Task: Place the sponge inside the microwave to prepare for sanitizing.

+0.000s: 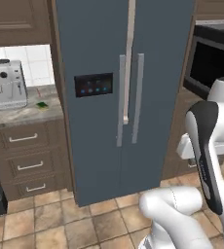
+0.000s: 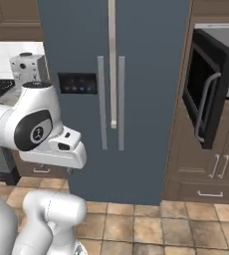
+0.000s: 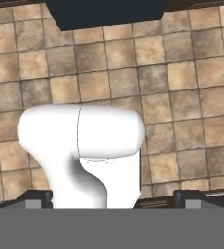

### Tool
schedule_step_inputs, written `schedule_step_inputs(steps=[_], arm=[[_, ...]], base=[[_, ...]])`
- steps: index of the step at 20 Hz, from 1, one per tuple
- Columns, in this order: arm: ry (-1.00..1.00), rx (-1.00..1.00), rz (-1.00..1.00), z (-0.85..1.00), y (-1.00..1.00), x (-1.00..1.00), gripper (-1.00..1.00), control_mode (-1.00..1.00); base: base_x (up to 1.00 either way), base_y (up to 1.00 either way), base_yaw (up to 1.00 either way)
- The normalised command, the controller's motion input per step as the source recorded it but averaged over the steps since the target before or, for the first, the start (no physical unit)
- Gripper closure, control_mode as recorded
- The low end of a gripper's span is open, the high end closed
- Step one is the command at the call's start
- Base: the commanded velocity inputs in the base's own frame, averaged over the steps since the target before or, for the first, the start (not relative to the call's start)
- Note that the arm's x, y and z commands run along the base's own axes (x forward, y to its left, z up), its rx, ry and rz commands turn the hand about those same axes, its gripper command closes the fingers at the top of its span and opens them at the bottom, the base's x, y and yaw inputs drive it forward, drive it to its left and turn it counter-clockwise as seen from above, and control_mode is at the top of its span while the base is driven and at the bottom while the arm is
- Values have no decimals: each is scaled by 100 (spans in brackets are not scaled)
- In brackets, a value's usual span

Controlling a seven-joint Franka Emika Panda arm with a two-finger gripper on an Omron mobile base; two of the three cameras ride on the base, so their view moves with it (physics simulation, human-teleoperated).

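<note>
With the gripper (image 3: 112, 197) wide open and empty, the distant sponge (image 1: 42, 105) risks being nudged off the bench (image 1: 16, 115).

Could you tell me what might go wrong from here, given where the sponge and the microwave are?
1. The sponge lies on the counter left of the fridge, the microwave to its right; the base will probably have to drive between them and could clip the fridge.
2. The microwave door juts out; the arm may strike it.
3. The gripper is open and empty; the thin sponge could slip.
</note>
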Motion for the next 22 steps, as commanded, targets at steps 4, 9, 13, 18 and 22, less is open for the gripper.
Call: schedule_step_inputs(steps=[4,9,13,18,22], arm=[[0,0,0,0,0,0,-100,100],[0,0,0,0,0,0,-100,100],[0,0,0,0,0,0,-100,100],[0,0,0,0,0,0,-100,100],[0,0,0,0,0,0,-100,100]], base=[[22,100,-16],[20,100,-10],[15,100,0],[20,64,3],[37,27,6]])
